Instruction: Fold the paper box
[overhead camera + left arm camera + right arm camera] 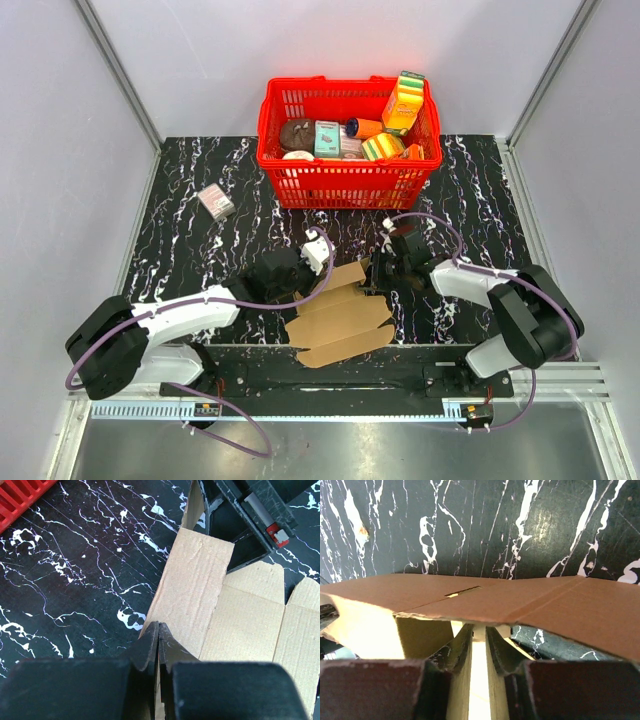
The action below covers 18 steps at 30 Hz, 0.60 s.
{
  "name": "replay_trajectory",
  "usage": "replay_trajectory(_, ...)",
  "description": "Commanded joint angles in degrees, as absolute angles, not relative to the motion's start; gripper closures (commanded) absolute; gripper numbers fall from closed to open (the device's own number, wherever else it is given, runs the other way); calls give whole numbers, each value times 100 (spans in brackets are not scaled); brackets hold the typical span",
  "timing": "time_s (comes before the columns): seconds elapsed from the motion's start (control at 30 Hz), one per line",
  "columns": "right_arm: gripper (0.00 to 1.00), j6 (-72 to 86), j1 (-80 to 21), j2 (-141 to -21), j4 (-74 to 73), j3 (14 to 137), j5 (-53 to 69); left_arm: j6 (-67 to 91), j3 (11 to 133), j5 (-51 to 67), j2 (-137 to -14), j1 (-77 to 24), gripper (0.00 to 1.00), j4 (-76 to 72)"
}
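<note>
- Left gripper (158,632), fingers pressed together, pinches the paper box (340,322) by its left flap.
- Right gripper (479,632) is beside a raised far flap.
- Red basket (345,185) stands beyond.
- Paper box lies partly folded on the table (200,260), between both arms.
</note>
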<state>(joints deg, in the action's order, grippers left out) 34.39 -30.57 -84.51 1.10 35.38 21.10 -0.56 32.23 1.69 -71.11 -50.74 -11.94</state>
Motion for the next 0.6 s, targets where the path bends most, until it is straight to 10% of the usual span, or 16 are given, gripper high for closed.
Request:
replay_trajectory(0.0,78,3437,-3050,-8727,237,3647,2329,-18,3278,211,-7189,-5124,100,-1204)
replay_trajectory(0.57,80,3234,-3050,-8843,-272,3814,2057,-18,3278,202,-7198,-5133,100,-1204)
